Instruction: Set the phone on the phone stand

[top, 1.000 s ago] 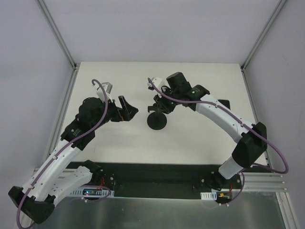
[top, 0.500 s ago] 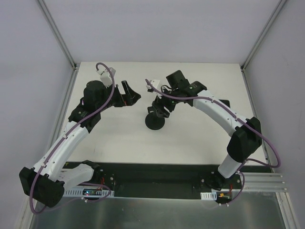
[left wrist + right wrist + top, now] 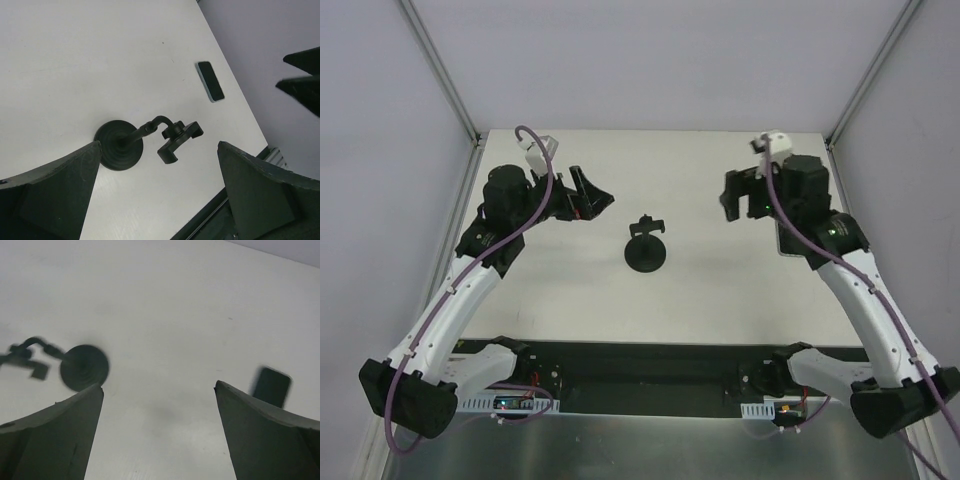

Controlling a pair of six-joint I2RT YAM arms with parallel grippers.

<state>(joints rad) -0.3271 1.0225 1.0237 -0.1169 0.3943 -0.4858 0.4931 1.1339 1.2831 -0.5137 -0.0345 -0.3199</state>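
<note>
white table (image 3: pixel 570 290) bears phone stand (image 3: pixel 647 250) and phone (image 3: pixel 209 81) apart; left gripper (image 3: pixel 595 190) and right gripper (image 3: pixel 742 210) gape wide, empty.

The small flat dark-screened phone (image 3: pixel 210 81), pale-rimmed, lies face up on the white tabletop (image 3: pixel 75 60), well apart from the black round-based phone stand (image 3: pixel 119 146), which stands upright.

black phone stand (image 3: pixel 118 146); phone (image 3: pixel 210 81) dark screen, pale rim; white table (image 3: pixel 75 50).

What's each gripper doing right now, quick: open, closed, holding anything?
Left gripper: open, holding nothing.
Right gripper: open, holding nothing.
</note>
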